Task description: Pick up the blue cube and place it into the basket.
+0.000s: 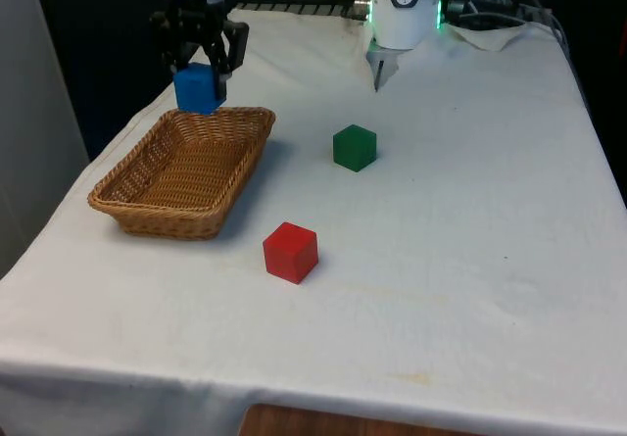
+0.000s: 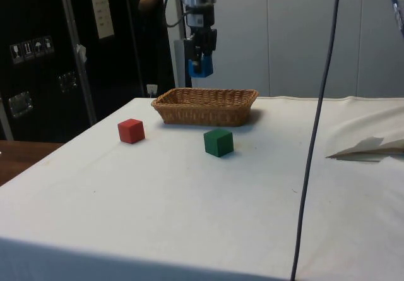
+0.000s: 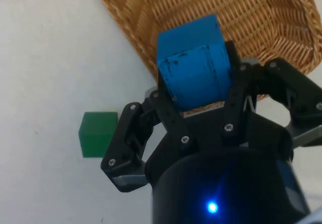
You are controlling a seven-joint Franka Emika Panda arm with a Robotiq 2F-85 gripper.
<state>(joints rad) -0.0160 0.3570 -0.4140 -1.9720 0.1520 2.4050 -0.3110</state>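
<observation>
My black gripper [image 1: 201, 72] is shut on the blue cube [image 1: 197, 88] and holds it in the air above the far end of the wicker basket [image 1: 147, 201]. In the side view the blue cube [image 2: 199, 67] hangs from the gripper [image 2: 201, 57] well above the basket [image 2: 205, 114]. The wrist view has the blue cube [image 3: 193, 65] clamped between the fingers [image 3: 236, 90], over the basket's rim [image 3: 141, 38]. The basket holds nothing.
A green cube [image 1: 354, 148] sits on the cloth on the front view's right of the basket, and a red cube [image 1: 290, 252] lies nearer the front edge. A crumpled cloth and cables [image 1: 495, 24] lie at the far right by the robot's base.
</observation>
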